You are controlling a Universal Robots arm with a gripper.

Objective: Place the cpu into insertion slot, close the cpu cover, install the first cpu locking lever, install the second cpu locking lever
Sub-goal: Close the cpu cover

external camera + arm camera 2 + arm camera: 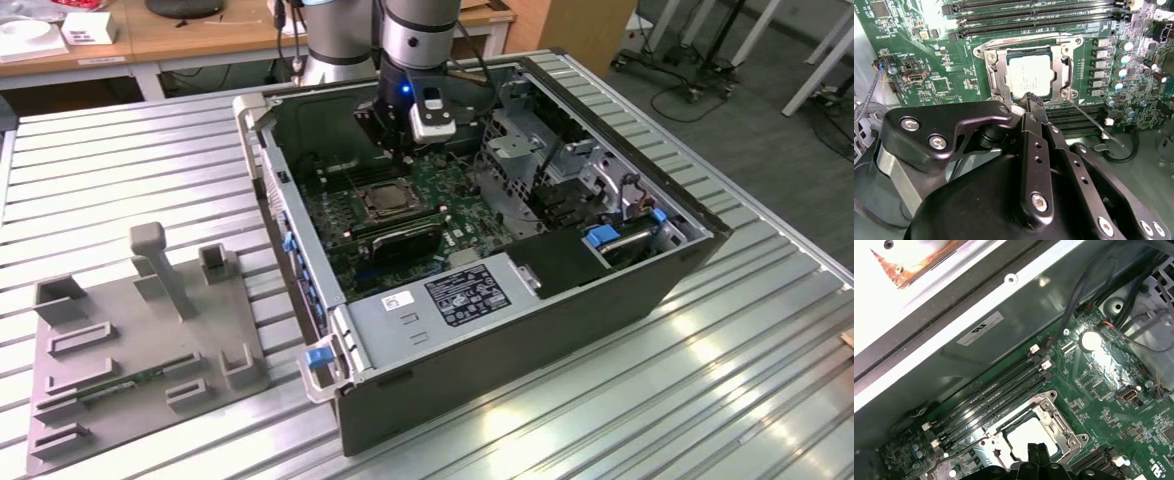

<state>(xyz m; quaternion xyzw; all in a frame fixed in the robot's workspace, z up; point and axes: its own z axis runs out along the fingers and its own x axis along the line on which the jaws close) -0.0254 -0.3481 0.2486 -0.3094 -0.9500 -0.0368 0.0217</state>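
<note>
Second wrist view: pale silvery cpu [1029, 75]

Looks like a robotics lab or test workshop to me. There's a robot arm [416, 40] at a ribbed metal table [747, 380] with its hand [1032, 101] down inside an opened-up computer case [561, 330], and next to that a grey fixture plate [134, 350] (blocks and slots all over it). Behind are wooden desks [174, 40] and wheeled stands [694, 75] on a grey floor [761, 130], so it's a bit office-ish too.
</note>
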